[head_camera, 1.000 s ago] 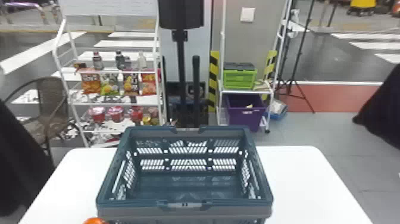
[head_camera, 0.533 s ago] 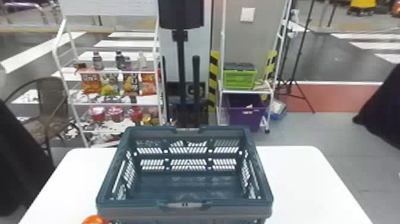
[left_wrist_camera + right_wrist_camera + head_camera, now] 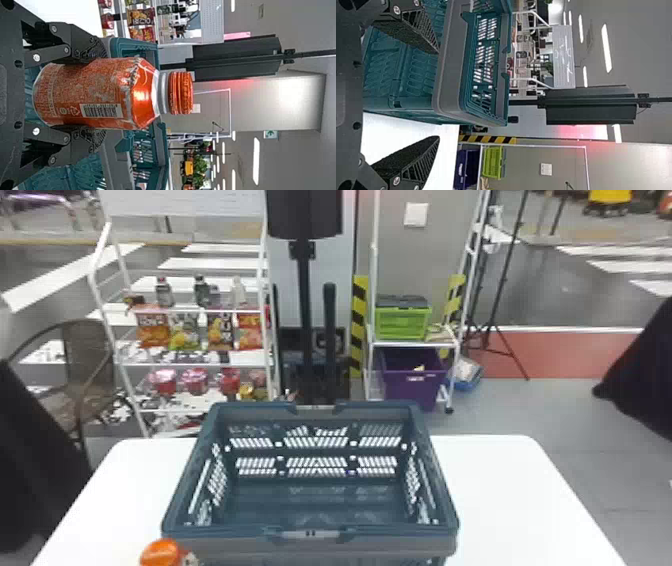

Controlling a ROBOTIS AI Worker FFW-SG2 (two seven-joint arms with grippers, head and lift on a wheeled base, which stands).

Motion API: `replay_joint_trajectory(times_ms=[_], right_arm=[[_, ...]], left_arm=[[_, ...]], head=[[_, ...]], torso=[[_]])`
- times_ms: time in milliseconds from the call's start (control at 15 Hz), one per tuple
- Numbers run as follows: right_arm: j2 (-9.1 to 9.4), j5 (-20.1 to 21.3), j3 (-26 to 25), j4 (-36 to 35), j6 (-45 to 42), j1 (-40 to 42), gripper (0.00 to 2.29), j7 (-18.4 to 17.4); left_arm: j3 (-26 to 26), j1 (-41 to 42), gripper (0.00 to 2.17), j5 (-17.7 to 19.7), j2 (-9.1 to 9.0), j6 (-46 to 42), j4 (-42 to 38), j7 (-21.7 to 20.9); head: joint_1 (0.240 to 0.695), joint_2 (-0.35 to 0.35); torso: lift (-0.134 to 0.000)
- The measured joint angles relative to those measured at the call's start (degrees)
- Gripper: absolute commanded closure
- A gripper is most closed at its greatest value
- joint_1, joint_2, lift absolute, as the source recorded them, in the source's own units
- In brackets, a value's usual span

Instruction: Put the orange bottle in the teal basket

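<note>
Higher into the head view has come the orange bottle (image 3: 161, 552): a second ago I saw just the top of its cap (image 3: 181, 93) at the lower edge, and now the whole cap and a bit of the shoulder below it show. The teal basket (image 3: 390, 546) has stayed where it was on the white table (image 3: 505, 490).

With my left gripper (image 3: 95, 94) I have the bottle clasped, one finger (image 3: 85, 42) against each side of its body. It stands upright in my grip, its base below the fingertips, its shoulder and orange cap reaching up above them. The barcode label (image 3: 101, 110) on the body faces my wrist camera. Seen from my head, the bottle is outside the basket, by its near left corner, with the cap close to the gray band of the front wall. Behind it, in my left wrist view, I see the basket's teal sides and part of its rim.

My right gripper (image 3: 437, 94) is released and holds nothing, its two fingers spread well apart. Behind one finger I see the basket's teal wall; behind the other is the white tabletop.
</note>
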Motion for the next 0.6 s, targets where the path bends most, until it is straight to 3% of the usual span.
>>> replay_joint_trajectory(times_ms=[333, 600], right_arm=[[0.07, -0.4, -0.5, 1.4, 0.0, -0.6, 0.13, 0.0], [0.4, -0.7, -1.1, 2.9, -0.1, -0.9, 0.13, 0.0]], left_arm=[[0.2, 1.2, 0.67, -4.7, 0.0, 15.9, -13.7, -0.3], [-0.1, -6.1, 0.67, -8.8, 0.0, 39.7, -21.0, -3.5]], head=[[0.499, 0.0], [0.499, 0.0]], torso=[[0.0], [0.0]])
